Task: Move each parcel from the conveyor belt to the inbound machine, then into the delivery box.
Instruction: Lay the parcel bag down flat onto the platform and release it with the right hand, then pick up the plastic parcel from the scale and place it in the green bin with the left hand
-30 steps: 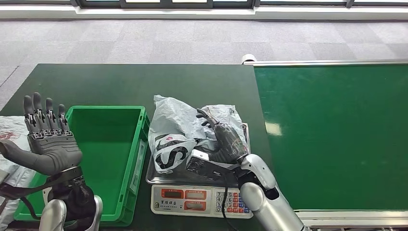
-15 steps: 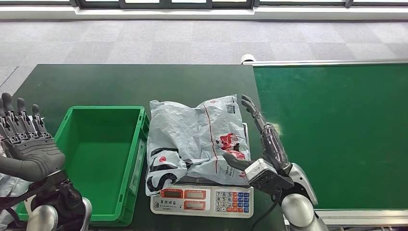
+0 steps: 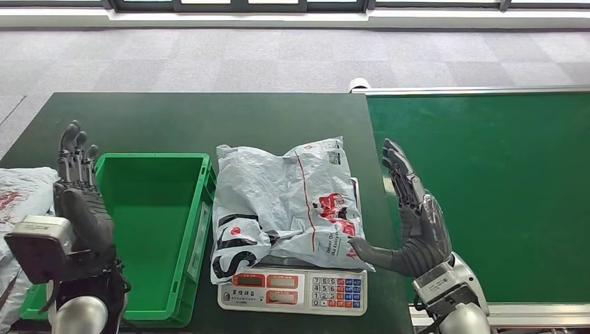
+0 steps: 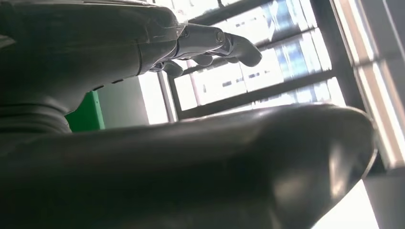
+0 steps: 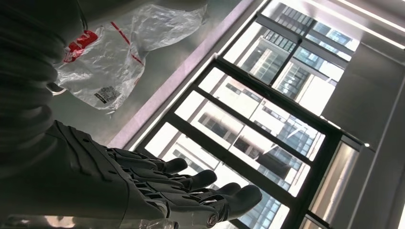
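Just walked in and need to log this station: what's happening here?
A grey plastic parcel lies on the scale, next to the green delivery box. The right robot hand is open beside the parcel, its thumb at the parcel's edge. The left robot hand is raised, open, beside the box. Another parcel lies at far left.

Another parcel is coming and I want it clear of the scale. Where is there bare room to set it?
The green crate is empty inside. The conveyor belt past the right hand is bare, as is the dark table behind crate and scale. The scale is crowded: the grey parcel covers its pan.
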{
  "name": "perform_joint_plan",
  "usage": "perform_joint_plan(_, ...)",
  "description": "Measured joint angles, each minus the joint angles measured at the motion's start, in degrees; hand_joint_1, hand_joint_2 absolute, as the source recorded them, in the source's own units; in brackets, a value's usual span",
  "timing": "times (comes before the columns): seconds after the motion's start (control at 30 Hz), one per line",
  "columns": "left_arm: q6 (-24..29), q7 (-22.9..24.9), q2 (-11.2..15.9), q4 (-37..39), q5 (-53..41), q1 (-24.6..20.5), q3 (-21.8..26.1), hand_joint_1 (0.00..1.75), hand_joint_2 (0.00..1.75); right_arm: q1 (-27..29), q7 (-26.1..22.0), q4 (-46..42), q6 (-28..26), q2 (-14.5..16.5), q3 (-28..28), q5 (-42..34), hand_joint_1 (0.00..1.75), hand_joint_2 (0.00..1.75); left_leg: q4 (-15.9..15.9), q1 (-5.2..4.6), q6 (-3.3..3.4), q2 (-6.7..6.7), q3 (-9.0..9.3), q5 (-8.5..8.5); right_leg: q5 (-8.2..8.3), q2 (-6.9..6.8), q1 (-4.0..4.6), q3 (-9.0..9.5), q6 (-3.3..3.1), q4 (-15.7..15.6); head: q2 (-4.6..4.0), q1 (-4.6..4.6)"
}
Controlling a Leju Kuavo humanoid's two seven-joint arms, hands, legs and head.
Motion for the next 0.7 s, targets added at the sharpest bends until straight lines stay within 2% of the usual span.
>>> perform_joint_plan(0.07,-6.73,1.71,2.42,1.34,-6.75,-1.05,-2.97,0.00,1.75,-0.60,-0.19,-0.99,1.38,-0.05,-0.72,-1.02,0.00,1.75,0.00,0.00,0.00,0.01,0.01,0.00,0.01,0.01,0.00,-0.01,0.00,0.00,0.00,0.00)
perform_joint_plan(0.17,-15.21,1.57,5.97,4.83,-16.39,-3.66,-8.09,0.00,1.75,-2.14,-0.10,-1.79,3.04,-0.10,-1.58,-1.90,0.00,1.75,0.00,0.00,-0.01,0.02,0.02,0.06,0.05,0.03,0.00,-0.03,-0.02,0.00,0.00,0.00)
perform_joint_plan(0.3,-19.87,-1.37,9.94,10.97,-26.56,-8.31,-15.87,0.00,1.75,-3.34,-1.49,-1.89,3.58,-0.74,-2.19,-2.55,0.00,1.75,0.00,0.00,-0.04,0.04,0.03,0.13,0.13,0.04,0.01,0.00,-0.06,0.02,0.00,0.00)
perform_joint_plan(0.53,-24.12,-4.85,13.31,18.07,-29.02,-14.70,-23.42,0.00,1.75,-3.04,-3.17,-2.14,1.36,-2.01,-2.40,-2.38,0.00,1.75,0.00,0.01,-0.06,0.05,0.00,0.14,0.15,0.07,0.01,-0.05,-0.09,0.03,0.00,0.00)
perform_joint_plan(0.7,-26.06,-6.16,14.52,22.27,-29.03,-18.89,-27.22,0.00,1.75,-2.09,-3.50,-2.75,0.60,-2.55,-2.40,-2.00,0.00,1.75,0.00,0.00,-0.06,0.12,0.00,0.14,0.15,0.11,0.01,-0.07,-0.09,0.03,0.00,0.00)
